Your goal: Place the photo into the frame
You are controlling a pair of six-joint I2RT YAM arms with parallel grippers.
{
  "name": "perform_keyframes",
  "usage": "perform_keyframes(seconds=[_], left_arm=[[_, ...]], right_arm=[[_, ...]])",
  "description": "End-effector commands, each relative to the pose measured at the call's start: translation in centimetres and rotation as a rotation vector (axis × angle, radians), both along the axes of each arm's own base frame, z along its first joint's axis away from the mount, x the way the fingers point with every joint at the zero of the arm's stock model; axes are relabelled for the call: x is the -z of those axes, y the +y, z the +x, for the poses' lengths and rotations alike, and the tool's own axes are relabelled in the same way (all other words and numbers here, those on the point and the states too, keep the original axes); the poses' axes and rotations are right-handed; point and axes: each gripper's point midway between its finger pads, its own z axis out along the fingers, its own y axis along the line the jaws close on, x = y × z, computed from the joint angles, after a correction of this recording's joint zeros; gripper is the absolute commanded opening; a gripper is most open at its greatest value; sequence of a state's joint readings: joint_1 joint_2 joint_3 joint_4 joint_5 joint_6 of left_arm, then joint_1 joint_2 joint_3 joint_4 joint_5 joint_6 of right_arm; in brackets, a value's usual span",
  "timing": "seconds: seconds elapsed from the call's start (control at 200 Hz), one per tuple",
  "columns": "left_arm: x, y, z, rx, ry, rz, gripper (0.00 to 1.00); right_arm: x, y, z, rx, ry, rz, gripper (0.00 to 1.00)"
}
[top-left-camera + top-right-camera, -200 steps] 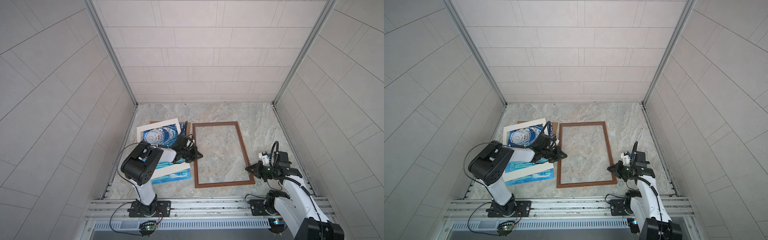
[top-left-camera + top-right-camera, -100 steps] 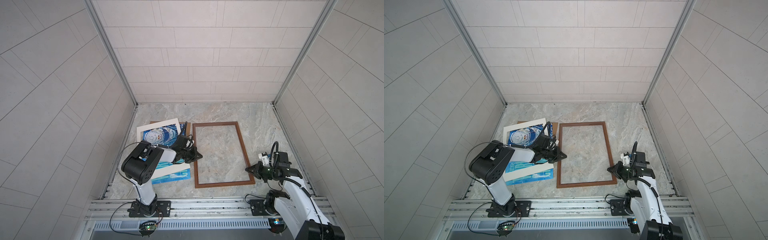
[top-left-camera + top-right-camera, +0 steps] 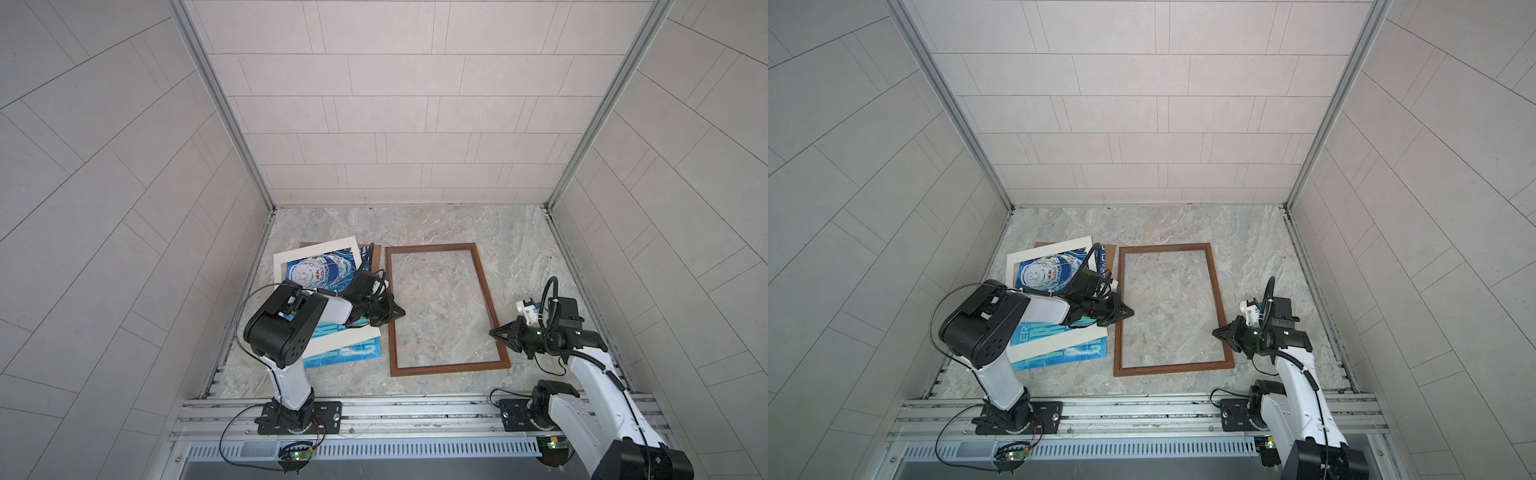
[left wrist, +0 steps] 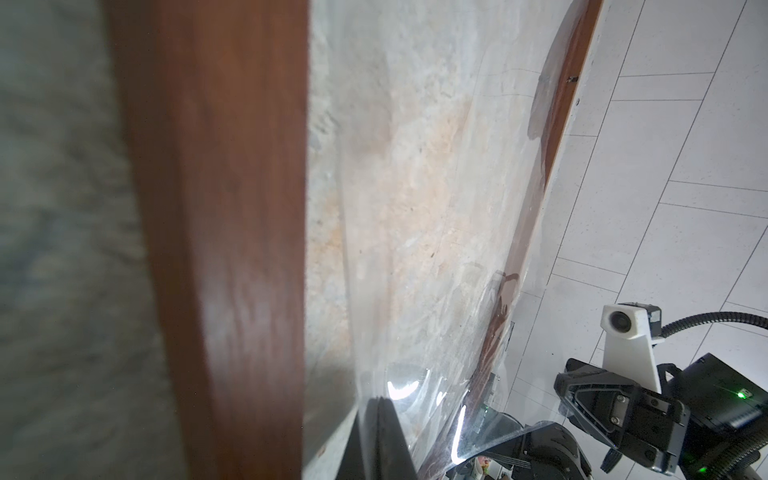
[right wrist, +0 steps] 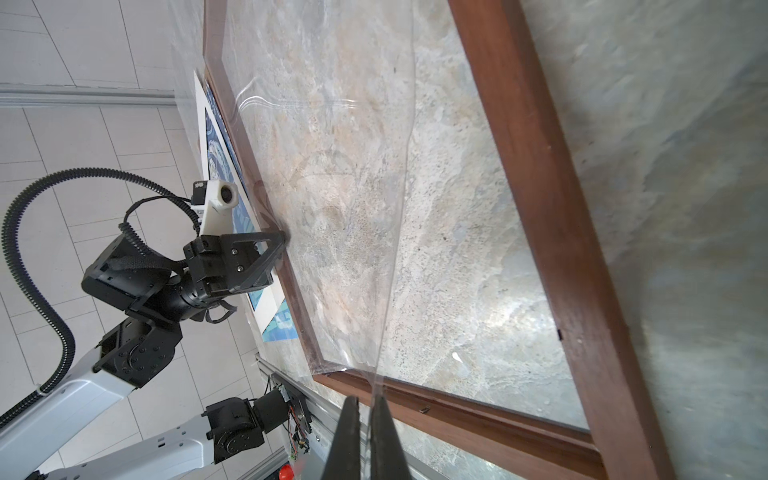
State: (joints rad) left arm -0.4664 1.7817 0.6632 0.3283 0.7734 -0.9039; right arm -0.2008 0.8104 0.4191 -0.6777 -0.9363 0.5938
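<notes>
The dark-brown frame [image 3: 430,247] [image 3: 1163,247] lies flat on the marble floor with nothing in its opening. Left of it lies the blue photo [image 3: 324,270] [image 3: 1054,270], face up and partly covered by a white mat. A clear plastic sheet [image 5: 332,166] [image 4: 415,249] hangs just above the frame, pinched at two opposite edges. My left gripper [image 3: 399,312] [image 4: 377,401] is shut on the sheet's edge over the frame's left moulding [image 4: 224,208]. My right gripper [image 3: 494,332] [image 5: 365,401] is shut on the opposite edge, by the right moulding [image 5: 544,208].
The white mat [image 3: 316,249] lies askew on the photo, with a brown backing board [image 3: 376,257] under both at the back. Tiled walls close in three sides. An aluminium rail [image 3: 415,411] with both arm bases runs along the front.
</notes>
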Motion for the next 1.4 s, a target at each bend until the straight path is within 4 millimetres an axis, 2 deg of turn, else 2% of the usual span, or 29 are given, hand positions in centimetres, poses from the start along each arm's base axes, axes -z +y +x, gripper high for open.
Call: perform_keyframes(seconds=[0.0, 0.6, 1.051, 1.261, 1.396], left_arm=[[0.0, -0.3, 0.2, 0.016, 0.002, -0.015, 0.00], [-0.5, -0.4, 0.5, 0.022, -0.018, -0.014, 0.00], [-0.9, -0.9, 0.7, 0.034, -0.026, -0.015, 0.00], [-0.4, -0.8, 0.4, 0.038, -0.007, 0.002, 0.00], [-0.7, -1.4, 0.6, 0.019, 0.011, -0.060, 0.00]], right_arm=[[-0.7, 0.4, -0.5, -0.020, 0.003, 0.009, 0.00], [-2.2, 0.8, -1.0, -0.064, -0.008, -0.007, 0.00], [-3.7, 0.9, -0.5, -0.077, -0.040, -0.017, 0.00], [-3.7, 0.8, -0.5, -0.080, -0.045, -0.028, 0.00], [-3.6, 0.7, -0.2, -0.079, -0.047, -0.031, 0.00]])
